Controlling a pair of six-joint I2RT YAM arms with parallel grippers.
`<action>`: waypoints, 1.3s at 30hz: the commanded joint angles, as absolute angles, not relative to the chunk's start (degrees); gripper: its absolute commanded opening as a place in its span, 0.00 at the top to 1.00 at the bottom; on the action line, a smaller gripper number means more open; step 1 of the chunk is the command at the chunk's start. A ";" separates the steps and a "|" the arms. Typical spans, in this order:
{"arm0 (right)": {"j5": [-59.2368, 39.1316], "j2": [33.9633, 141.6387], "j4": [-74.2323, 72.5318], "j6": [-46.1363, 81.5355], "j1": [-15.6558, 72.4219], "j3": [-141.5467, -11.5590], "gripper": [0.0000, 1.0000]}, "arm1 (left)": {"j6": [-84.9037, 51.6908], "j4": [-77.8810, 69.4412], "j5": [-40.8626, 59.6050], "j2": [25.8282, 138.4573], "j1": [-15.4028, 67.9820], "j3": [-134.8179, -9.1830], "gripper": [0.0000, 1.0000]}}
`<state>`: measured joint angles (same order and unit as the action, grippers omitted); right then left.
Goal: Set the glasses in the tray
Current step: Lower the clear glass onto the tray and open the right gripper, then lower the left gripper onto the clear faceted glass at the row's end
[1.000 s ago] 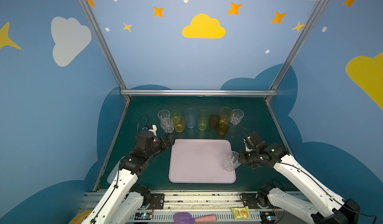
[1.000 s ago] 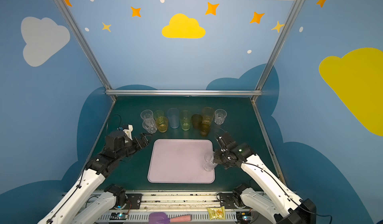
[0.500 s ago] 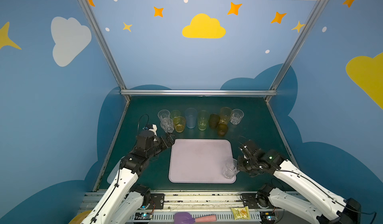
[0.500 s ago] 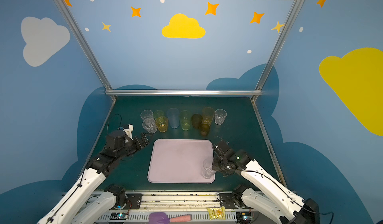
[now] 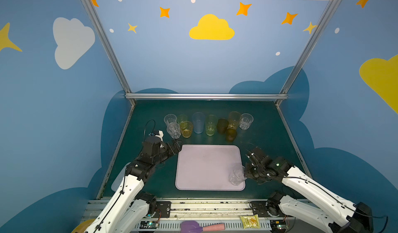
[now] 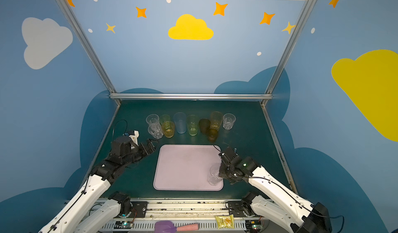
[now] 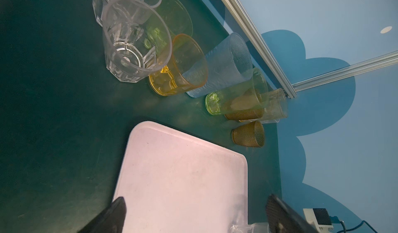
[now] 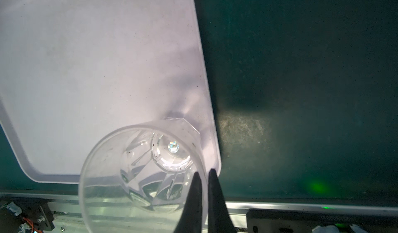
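Right gripper [image 8: 203, 173] clamps the rim of a clear faceted tumbler [image 8: 140, 167] standing in the lower-right corner of the pink tray [image 5: 204, 163]; left gripper [image 5: 175, 146], jaws wide apart, hovers empty at its upper-left corner.

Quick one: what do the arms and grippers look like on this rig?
Left arm and right arm: white rounded shells, black joints, thin black cables along them. Left gripper and right gripper: black, slim fingers. Green LED on the right wrist.
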<state>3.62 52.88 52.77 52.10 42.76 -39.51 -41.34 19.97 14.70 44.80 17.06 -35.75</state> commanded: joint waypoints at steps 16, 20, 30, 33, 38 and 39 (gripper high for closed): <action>4.15 52.26 51.68 50.21 42.80 -43.02 0.36 | -38.35 21.75 10.17 45.13 17.23 -36.62 0.00; 4.92 51.55 50.71 48.86 42.16 -44.33 0.23 | -37.92 22.05 7.51 46.59 17.15 -37.44 0.00; 2.07 50.55 41.66 44.95 37.93 -44.73 0.19 | -35.95 23.39 0.26 55.90 15.85 -43.72 0.00; -1.28 50.79 38.82 43.66 36.09 -44.28 0.19 | -35.33 23.30 0.95 59.89 14.58 -45.55 0.00; -3.52 51.00 38.10 40.50 34.35 -45.18 0.19 | -34.49 23.82 0.42 65.83 13.05 -48.85 0.00; -3.59 50.85 38.11 40.07 34.07 -45.21 0.19 | -34.16 24.05 -0.04 66.91 12.96 -49.39 0.00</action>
